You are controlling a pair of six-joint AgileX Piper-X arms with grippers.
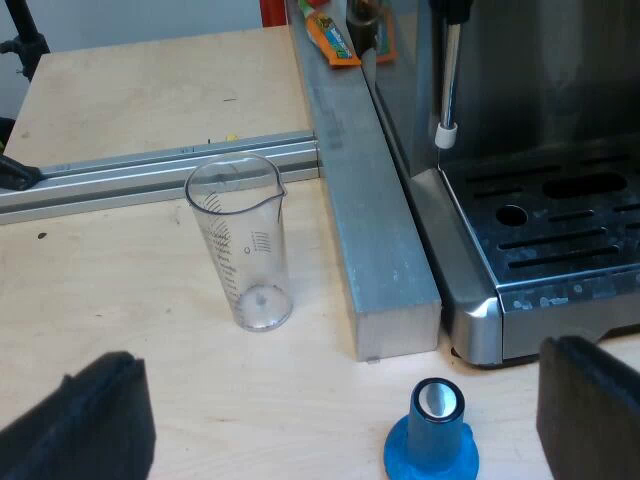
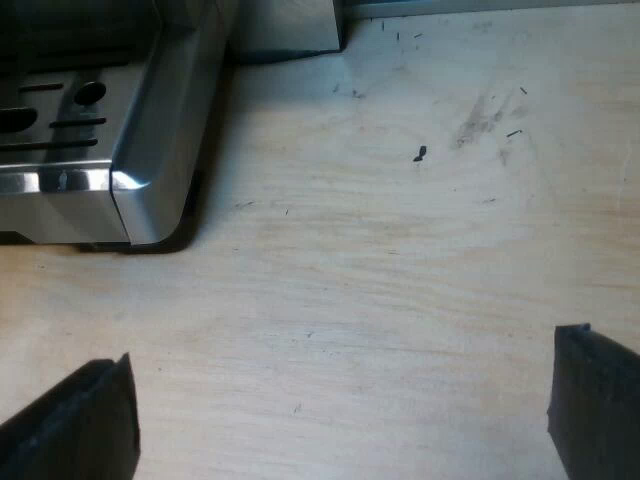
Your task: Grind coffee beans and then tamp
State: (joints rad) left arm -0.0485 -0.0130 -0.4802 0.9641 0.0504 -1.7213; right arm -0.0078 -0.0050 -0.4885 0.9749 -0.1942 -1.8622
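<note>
In the left wrist view the task looks barely begun. The left pincer [image 1: 345,410] hangs released, fingers spread wide, over the pale wooden desk [image 1: 130,300]. One blue round-based tamper with a silver top [image 1: 433,435] stands untouched beneath it, just beside the corner of the one stainless-steel espresso machine [image 1: 540,230]. One clear plastic measuring glass [image 1: 245,245] stands upright and empty nearby. In the right wrist view the right pincer [image 2: 340,410] is likewise released, over bare desk near the machine's corner. Grinding and tamping both appear left to do.

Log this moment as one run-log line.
left gripper: jaws open over blue tamper | right gripper: jaws open over table beside espresso machine | measuring glass: upright | nothing held
</note>
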